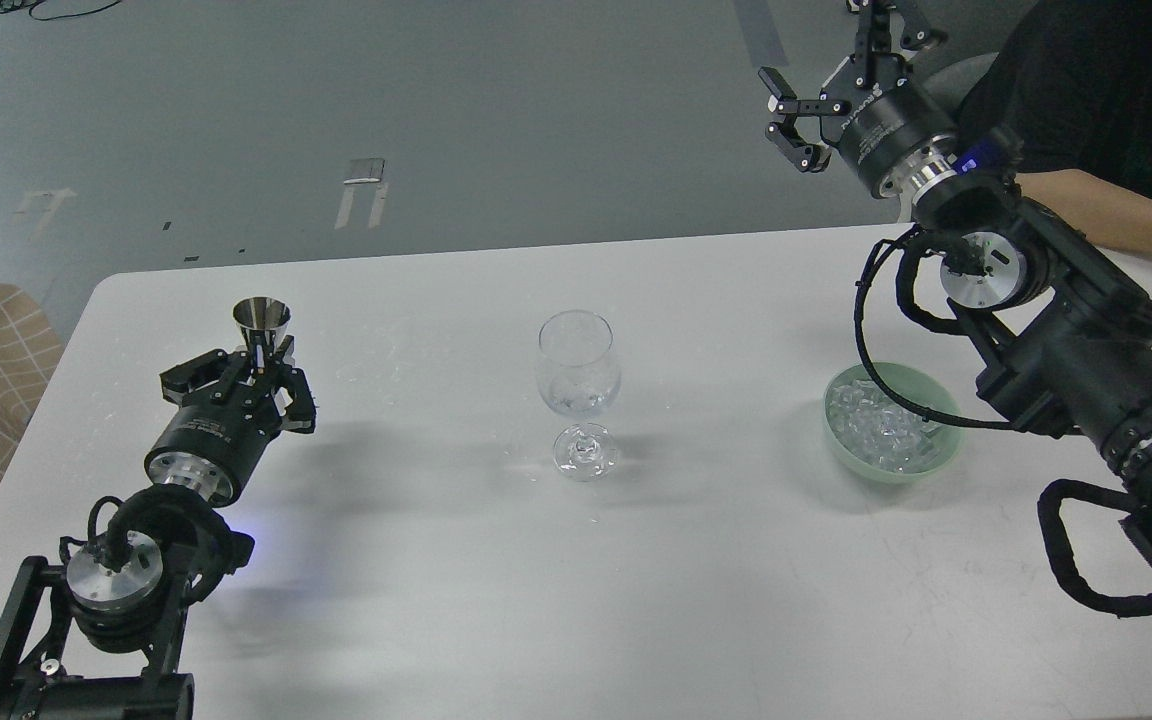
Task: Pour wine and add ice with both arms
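Holding a small steel jigger [261,325] by its narrow waist, my left hand [258,378] is raised above the tabletop [416,560] well to the left of the wine glass [578,392], fingers closed around the cup's middle with its mouth upright. I cannot see into it, so I cannot tell how much wine it carries. My right hand [836,75] hangs high beyond the far edge of the tabletop, behind and right of the glass, fingers spread wide and holding nothing.

I judge the glass to be thin, light and top-heavy on its stem, easy to tip with a nudge; its bowl looks nearly empty, perhaps a trace of clear liquid at the bottom. To the right of the glass, well apart from it, a pale green bowl [841,440] holds the ice [881,428], a heap of small clear cubes. They will likely be slick and hard, so I would pinch one across flat faces, gently.
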`<state>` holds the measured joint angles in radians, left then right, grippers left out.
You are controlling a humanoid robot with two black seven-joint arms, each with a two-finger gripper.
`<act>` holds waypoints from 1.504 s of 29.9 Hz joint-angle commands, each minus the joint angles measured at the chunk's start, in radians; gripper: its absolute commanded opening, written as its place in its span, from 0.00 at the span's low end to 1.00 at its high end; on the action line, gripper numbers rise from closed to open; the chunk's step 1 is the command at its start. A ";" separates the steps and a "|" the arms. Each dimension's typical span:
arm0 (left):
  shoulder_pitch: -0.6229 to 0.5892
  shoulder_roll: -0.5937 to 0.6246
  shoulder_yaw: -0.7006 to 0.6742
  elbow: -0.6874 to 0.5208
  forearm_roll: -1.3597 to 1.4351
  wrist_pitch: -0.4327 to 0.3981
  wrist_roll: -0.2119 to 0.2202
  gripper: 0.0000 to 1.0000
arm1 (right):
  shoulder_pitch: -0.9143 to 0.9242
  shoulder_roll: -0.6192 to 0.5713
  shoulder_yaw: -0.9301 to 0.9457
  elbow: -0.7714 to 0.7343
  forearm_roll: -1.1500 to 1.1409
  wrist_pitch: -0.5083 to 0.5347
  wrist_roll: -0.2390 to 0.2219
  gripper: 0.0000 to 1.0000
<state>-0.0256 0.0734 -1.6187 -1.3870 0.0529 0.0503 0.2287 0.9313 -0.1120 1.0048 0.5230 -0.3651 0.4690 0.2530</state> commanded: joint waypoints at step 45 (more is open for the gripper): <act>-0.003 0.016 0.037 0.046 0.015 -0.009 0.012 0.98 | 0.001 0.000 0.001 -0.001 0.000 0.000 0.000 1.00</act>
<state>-0.0325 0.0875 -1.5876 -1.3350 0.0675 0.0446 0.2392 0.9327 -0.1124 1.0063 0.5215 -0.3651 0.4691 0.2530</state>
